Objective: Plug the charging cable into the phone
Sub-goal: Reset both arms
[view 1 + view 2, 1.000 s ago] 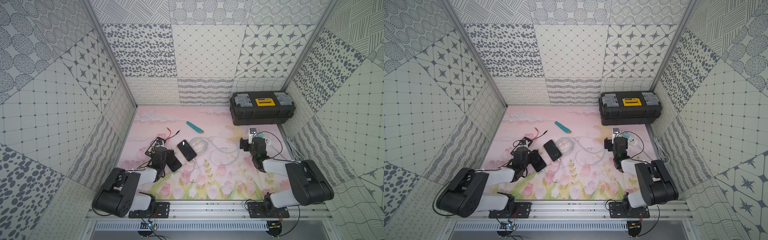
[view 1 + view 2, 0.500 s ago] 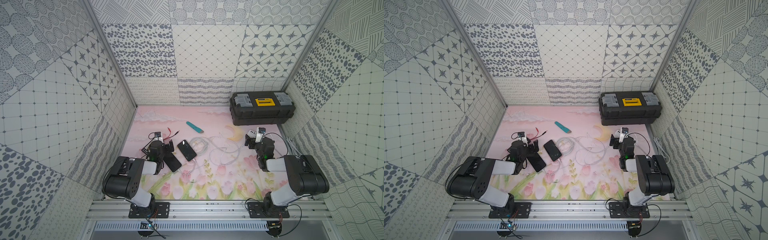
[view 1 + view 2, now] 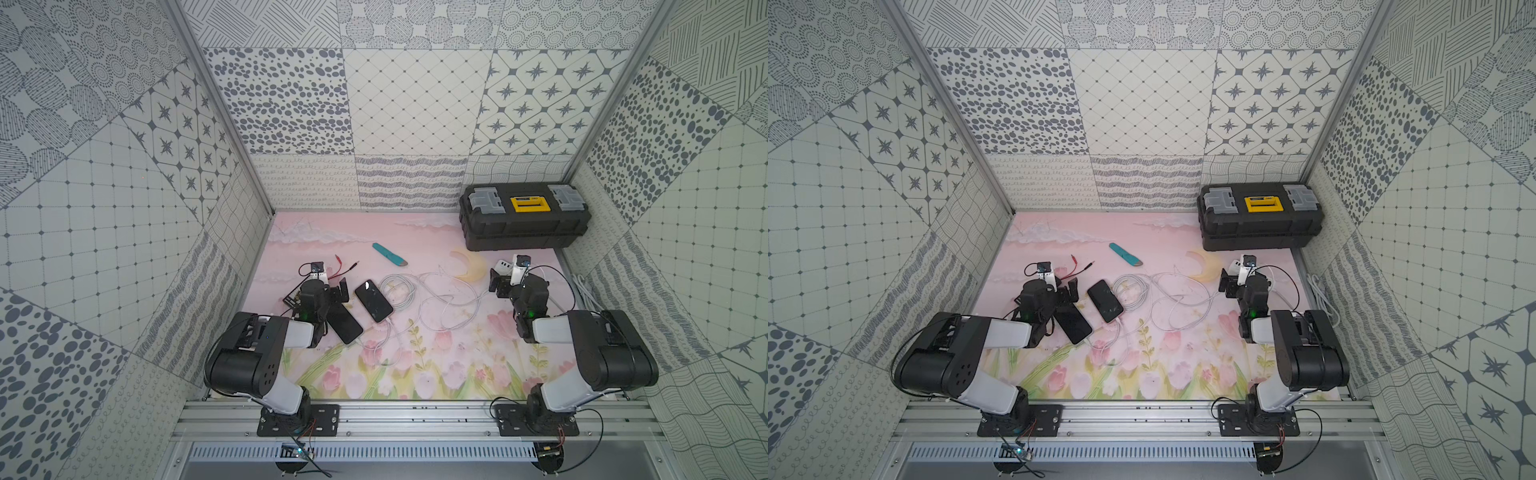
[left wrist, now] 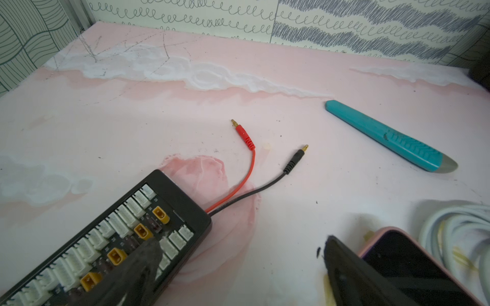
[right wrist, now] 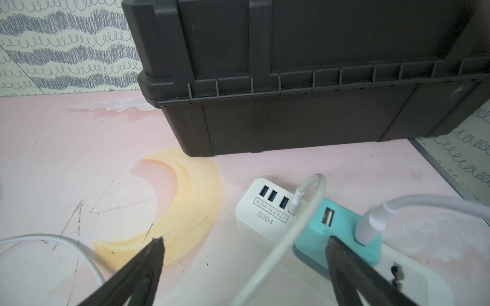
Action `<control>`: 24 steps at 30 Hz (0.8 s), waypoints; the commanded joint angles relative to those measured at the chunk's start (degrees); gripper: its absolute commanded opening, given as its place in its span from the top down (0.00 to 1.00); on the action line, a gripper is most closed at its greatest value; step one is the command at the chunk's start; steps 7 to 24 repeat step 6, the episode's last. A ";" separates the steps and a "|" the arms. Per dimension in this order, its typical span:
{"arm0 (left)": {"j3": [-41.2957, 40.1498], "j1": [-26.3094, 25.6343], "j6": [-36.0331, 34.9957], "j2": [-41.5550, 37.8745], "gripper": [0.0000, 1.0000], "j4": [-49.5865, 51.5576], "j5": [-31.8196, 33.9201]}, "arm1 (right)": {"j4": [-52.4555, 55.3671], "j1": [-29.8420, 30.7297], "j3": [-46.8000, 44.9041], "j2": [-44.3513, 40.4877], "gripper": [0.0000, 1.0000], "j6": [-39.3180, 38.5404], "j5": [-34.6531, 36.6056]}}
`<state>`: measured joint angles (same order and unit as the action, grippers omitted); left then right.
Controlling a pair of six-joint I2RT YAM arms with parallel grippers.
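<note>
White charging cable (image 5: 285, 238) out of the white-and-teal USB strip (image 5: 273, 220), looped over the pink surface (image 3: 436, 374), far end seemingly at the near edge of the pink-cased phone (image 3: 374, 301) mid-surface. Second dark phone (image 3: 344, 326) just beside, partly under the left claw (image 4: 240, 241), jaws apart. Right claw (image 5: 245, 239) spread wide above the strip.

Pink-cased phone (image 3: 374, 301): dark screen up, flat on the counter (image 3: 457, 365), left of centre, set at an angle. Black phone (image 3: 345, 326): flat, just beside it, toward the front edge. White charging cable (image 3: 440, 305): loosely coiled and looped beside the pink-cased phone. Cable ends reach both phones' near edges; whether they are seated cannot be told.
</note>
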<state>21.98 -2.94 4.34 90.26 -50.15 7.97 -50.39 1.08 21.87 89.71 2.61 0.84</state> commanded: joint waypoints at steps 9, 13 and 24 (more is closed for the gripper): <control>0.53 0.00 -1.27 0.24 0.01 -1.25 -1.30 | -2.13 -0.19 0.28 0.12 0.03 0.58 -0.31; 0.53 0.00 -1.27 0.24 0.01 -1.25 -1.30 | -2.13 -0.19 0.28 0.12 0.03 0.58 -0.31; 0.53 0.00 -1.27 0.24 0.01 -1.25 -1.30 | -2.13 -0.19 0.28 0.12 0.03 0.58 -0.31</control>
